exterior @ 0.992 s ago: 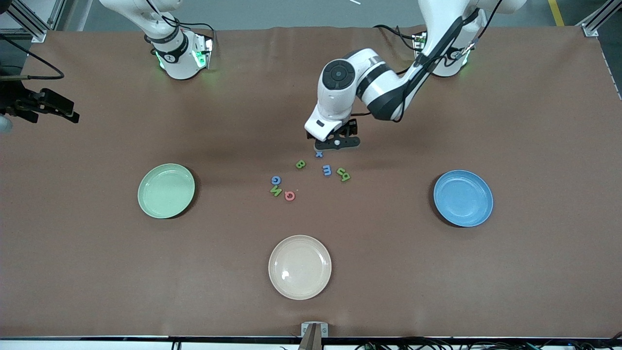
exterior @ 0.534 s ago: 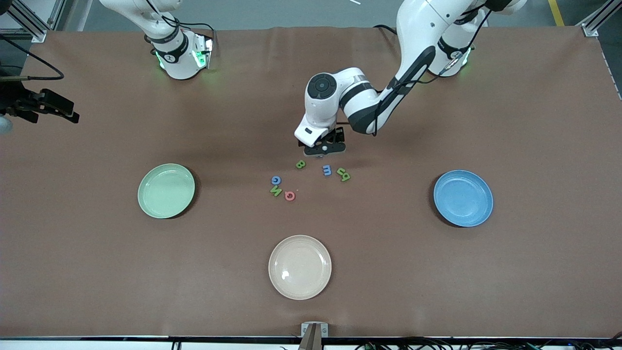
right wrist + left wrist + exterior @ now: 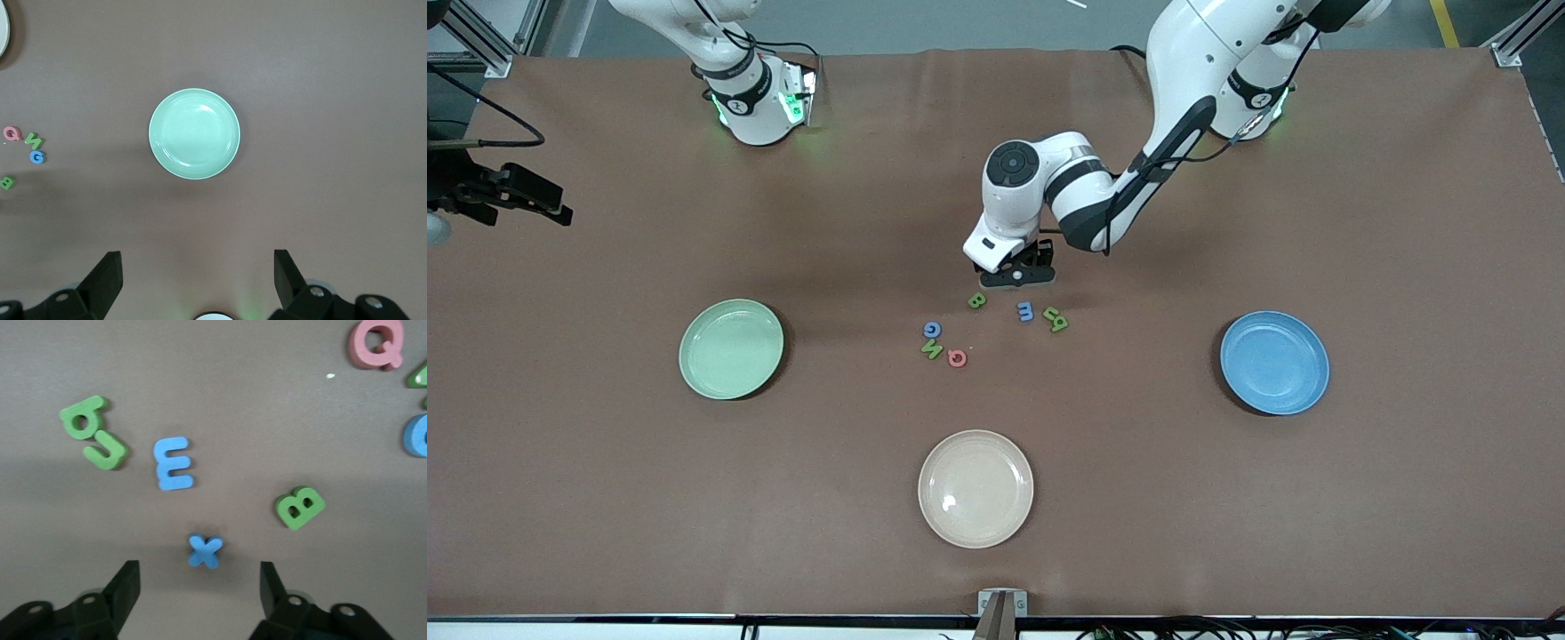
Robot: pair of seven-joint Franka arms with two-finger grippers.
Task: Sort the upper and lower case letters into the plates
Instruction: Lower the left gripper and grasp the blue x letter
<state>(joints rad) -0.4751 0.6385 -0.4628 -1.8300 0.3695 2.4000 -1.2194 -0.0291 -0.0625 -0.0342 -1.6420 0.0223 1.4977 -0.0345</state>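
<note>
**Fingers astride the little x**

Fingers [image 3: 127, 587] of our left gripper [image 3: 1016, 274] stand apart with nothing held yet, one on each side of the blue x [image 3: 205, 551], low over the table at the edge of the letter cluster farthest from the front camera; our right gripper [image 3: 197, 280] is spread wide and waits, high off to one side of the mint plate [image 3: 194, 133].

To do this well, we want the x centred between the pads before they close, since it sits slightly off toward one finger; we should come fully down so the pads meet its sides, not its top; the green B [image 3: 300, 507] and blue m [image 3: 173, 463] lie near, so we must not nudge them; a lowercase letter, we judge, goes to one plate, mint or blue [image 3: 1274, 362].

Against a second ago, our left arm has swung in over the x, which it now hides from the front camera, and its jaws have begun narrowing; letters and plates lie unmoved.
</note>
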